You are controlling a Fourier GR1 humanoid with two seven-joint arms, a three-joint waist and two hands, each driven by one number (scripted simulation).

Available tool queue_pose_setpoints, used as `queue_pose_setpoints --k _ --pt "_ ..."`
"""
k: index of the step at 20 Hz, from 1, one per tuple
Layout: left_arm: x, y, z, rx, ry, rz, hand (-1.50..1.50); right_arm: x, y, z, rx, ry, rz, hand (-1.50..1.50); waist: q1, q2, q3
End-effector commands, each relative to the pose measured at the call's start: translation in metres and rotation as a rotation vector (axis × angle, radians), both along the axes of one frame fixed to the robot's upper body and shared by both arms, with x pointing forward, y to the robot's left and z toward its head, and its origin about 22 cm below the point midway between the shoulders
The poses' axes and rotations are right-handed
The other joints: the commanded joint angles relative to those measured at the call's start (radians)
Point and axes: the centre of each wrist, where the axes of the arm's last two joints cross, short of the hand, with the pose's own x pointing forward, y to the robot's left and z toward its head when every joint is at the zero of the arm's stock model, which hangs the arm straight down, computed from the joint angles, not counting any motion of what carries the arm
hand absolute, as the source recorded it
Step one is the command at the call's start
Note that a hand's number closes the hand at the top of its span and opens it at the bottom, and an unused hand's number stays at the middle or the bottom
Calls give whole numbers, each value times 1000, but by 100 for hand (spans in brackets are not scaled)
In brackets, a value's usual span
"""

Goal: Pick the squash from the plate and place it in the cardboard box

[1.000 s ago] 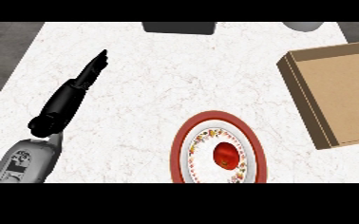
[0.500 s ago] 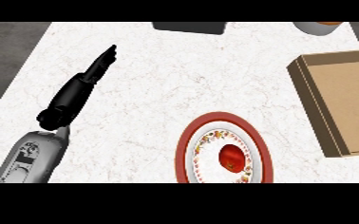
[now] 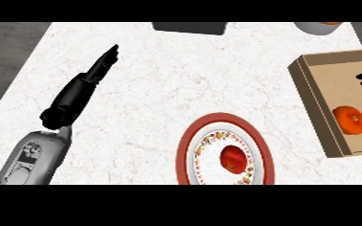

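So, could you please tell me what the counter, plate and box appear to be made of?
The counter looks like pale marble or similar stone, given its faint grey veins. The plate seems glazed ceramic, with red rim and floral band. The box looks like matte tan cardboard.

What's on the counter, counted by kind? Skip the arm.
plate: 1
red item, on the plate: 1
cardboard box: 1
orange item, in the box: 1
dark object, far edge: 1
grey vessel, far right corner, cut off: 1
Total: 6
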Motion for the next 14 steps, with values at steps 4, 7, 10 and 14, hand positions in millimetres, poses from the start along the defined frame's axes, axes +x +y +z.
queue_pose_setpoints --k 4,7,10,14 --pt "-1 -3 0 -5 -7 -1 0 12 14 -47 666 176 86 -150 -9 -1 3" --pt "0 5 3 10 -4 10 0 12 12 -60 815 264 -12 -150 1 2 0" --pt "-2 0 -1 5 -15 9 0 14 -1 -48 906 307 -81 -150 -1 3 -1" --pt "-1 -6 2 -8 -8 -9 0 19 -13 -27 1010 305 -147 -150 11 8 2"
